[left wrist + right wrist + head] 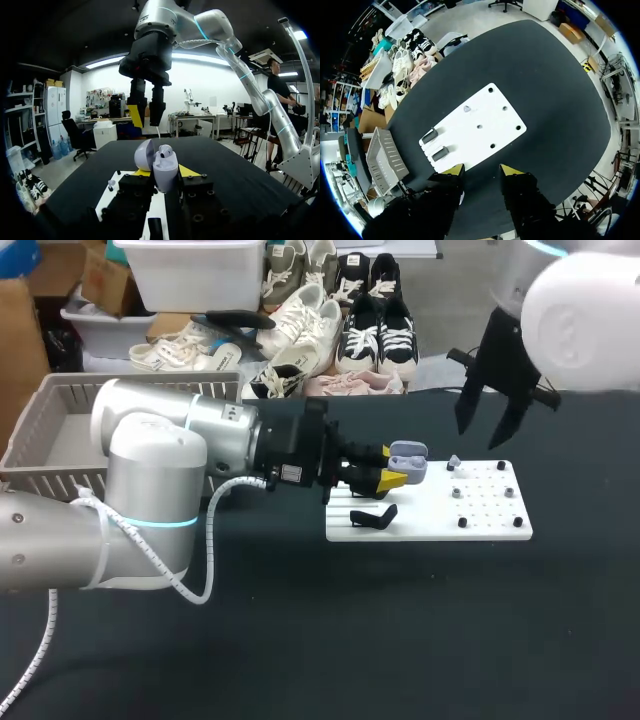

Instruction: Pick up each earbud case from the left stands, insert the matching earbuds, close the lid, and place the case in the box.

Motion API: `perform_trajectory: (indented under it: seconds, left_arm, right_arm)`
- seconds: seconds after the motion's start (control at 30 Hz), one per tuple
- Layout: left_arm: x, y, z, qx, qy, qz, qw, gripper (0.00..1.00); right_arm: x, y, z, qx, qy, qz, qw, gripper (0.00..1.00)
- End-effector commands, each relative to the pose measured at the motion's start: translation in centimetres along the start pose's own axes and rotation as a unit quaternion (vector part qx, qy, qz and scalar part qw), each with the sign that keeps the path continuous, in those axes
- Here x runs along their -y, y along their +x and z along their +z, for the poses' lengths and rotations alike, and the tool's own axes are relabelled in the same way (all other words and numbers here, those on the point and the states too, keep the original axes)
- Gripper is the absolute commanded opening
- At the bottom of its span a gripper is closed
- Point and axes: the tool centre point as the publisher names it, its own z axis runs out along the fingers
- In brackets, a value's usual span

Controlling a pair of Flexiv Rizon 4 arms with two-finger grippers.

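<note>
My left gripper (pixel 394 476) is shut on a lavender earbud case (pixel 408 459), held just above the near-left part of the white board (pixel 480 525). In the left wrist view the case (pixel 166 172) sits between the yellow tips with its lid (pixel 144 155) swung open and one earbud (pixel 165 149) showing inside. A small loose earbud (pixel 453 463) lies on the board. My right gripper (pixel 480 430) hangs open and empty above the board's far side; from the left wrist it (pixel 145 120) shows high over the case.
Two black stands (pixel 430 135) (pixel 440 153) are on the board's left end, and short black pegs (pixel 462 522) dot the rest. A grey slatted basket (pixel 60 430) stands at the table's far left. Dark table surface (pixel 400 640) surrounds the board.
</note>
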Motion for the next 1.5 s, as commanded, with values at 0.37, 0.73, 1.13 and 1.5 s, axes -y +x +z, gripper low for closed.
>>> perform_trajectory:
  seconds: [0.37,0.73,1.13,1.5]
  left_arm:
    - [-0.1,0.0,0.0,0.0,0.0,0.0,1.0,0.0]
    - [-0.1,0.0,0.0,0.0,0.0,0.0,1.0,0.0]
    - [-0.1,0.0,0.0,0.0,0.0,0.0,1.0,0.0]
    - [-0.1,0.0,0.0,0.0,0.0,0.0,1.0,0.0]
  right_arm:
    - [-0.4,-2.2,3.0,0.085,-0.017,0.017,0.996,0.46]
    - [-1.7,-3.6,5.0,0.063,-0.017,0.017,0.998,0.46]
    - [-2.5,-5.3,7.4,0.058,-0.02,-0.014,0.998,0.49]
    - [-2.8,-5.8,9.4,0.07,-0.025,-0.041,0.996,0.47]
